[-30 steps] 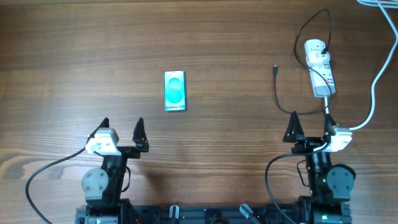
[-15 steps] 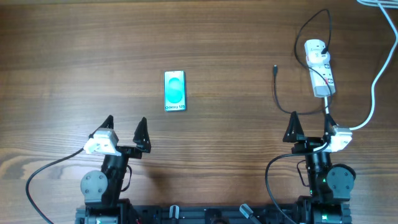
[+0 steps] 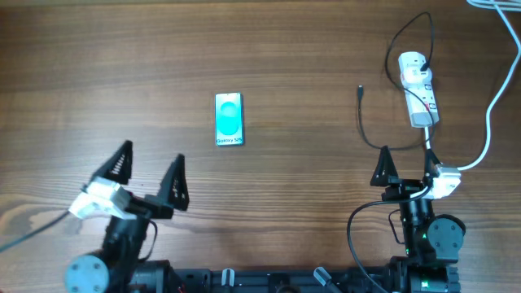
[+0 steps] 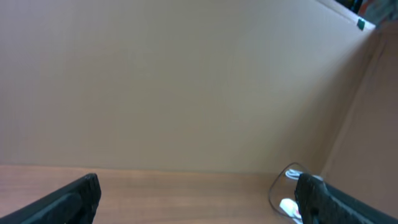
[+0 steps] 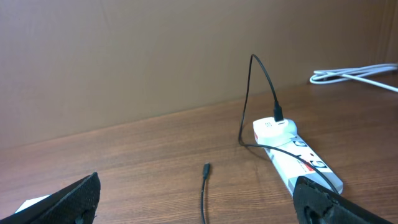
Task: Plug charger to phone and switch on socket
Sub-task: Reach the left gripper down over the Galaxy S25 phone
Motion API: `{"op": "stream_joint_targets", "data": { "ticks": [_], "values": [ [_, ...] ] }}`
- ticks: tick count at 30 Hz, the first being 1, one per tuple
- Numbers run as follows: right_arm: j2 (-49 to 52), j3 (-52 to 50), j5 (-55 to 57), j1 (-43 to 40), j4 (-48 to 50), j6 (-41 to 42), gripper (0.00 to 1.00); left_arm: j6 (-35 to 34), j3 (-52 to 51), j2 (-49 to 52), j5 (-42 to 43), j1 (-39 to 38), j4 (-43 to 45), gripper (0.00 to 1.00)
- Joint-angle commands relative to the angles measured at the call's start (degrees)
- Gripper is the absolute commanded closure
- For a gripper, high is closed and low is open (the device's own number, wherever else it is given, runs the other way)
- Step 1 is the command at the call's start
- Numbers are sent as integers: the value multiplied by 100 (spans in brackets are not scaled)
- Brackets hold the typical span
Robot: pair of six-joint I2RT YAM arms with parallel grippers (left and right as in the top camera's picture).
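Left gripper (image 3: 153,150): jaws wide apart and holding nothing; it hangs over bare wood at the near left, below and to the left of the phone.
Right gripper (image 3: 404,155): jaws also spread, nothing between them; it sits at the near right, just below the socket.
Phone (image 3: 229,119): lies flat on the table (image 3: 122,65), teal screen up, left of centre, well apart from both grippers and from the charger.
Charger (image 3: 361,114): a thin black cable, its small plug tip free on the wood to the left of the socket; it curves down and to the right, passes close to the right gripper, then loops up to the socket's far end.
Socket (image 3: 418,89): a white strip at the far right, lying lengthwise away from the robot.
White cable (image 3: 496,98): runs along the right edge.
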Motion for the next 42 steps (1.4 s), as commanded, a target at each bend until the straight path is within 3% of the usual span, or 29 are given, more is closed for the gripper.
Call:
{"op": "stream_joint_targets", "data": {
  "ticks": [1, 8, 11, 14, 16, 21, 25, 31, 42],
  "values": [
    [-11, -9, 96, -39, 13, -107, 0, 269, 1147, 1187, 210, 42, -466, 0],
    [-11, -9, 96, -39, 13, -107, 0, 295, 4621, 4734, 496, -240, -3080, 0],
    [-11, -9, 96, -39, 13, -107, 0, 291, 5794, 6144, -494, -883, -4065, 0],
    [-11, -9, 96, -39, 15, -105, 0, 293, 5838, 7121, -1322, -1572, -4129, 0],
    [-11, -9, 96, -39, 13, -107, 0, 295, 5838, 7945, -1436, -1867, -4142, 0],
    [-11, -9, 96, -39, 13, -107, 0, 293, 5836, 9420, -1423, -1921, -4092, 0],
    [-11, -9, 96, -39, 13, -107, 0, -181, 5836, 10391, -1451, -1937, -3593, 0],
    [-11, -9, 96, -39, 13, -105, 0, -157, 5834, 11149, -1641, -1950, -3585, 0],
    [-11, -9, 96, -39, 13, -105, 0, -63, 5753, 11344, -1674, -2153, -4015, 0]
  ]
}}
